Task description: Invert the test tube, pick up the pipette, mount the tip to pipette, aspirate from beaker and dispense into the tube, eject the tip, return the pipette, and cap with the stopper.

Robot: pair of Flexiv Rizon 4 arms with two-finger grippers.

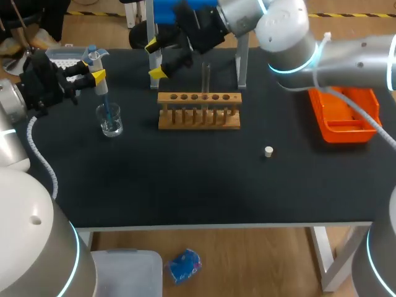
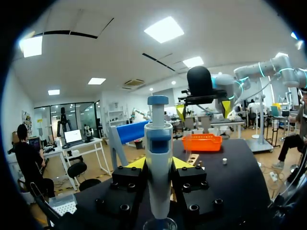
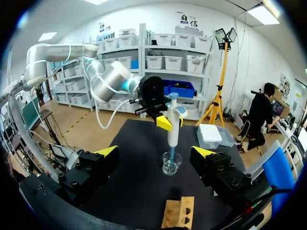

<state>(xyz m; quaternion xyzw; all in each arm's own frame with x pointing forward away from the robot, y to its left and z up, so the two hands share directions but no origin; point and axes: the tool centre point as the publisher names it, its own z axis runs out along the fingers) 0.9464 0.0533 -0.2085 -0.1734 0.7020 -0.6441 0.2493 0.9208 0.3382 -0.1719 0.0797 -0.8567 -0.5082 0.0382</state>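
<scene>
My left gripper (image 1: 98, 75) is shut on the white-and-blue pipette (image 1: 99, 74), held upright at the table's left. Its blue tip dips into the small glass beaker (image 1: 110, 121). In the left wrist view the pipette (image 2: 158, 158) stands between the yellow fingertips (image 2: 136, 163), with the beaker rim (image 2: 159, 224) just below. My right gripper (image 1: 156, 59) hangs open above the table's back middle. In its wrist view the right gripper (image 3: 156, 153) faces the pipette (image 3: 172, 120) and beaker (image 3: 171, 163) from a distance. A clear test tube (image 1: 206, 77) stands upright in the wooden rack (image 1: 199, 111). The small stopper (image 1: 268, 151) lies right of the rack.
An orange tray (image 1: 343, 114) sits at the right edge, under my right arm. A tip box (image 1: 65, 57) stands at the back left. Metal stand posts (image 1: 241, 62) rise behind the rack.
</scene>
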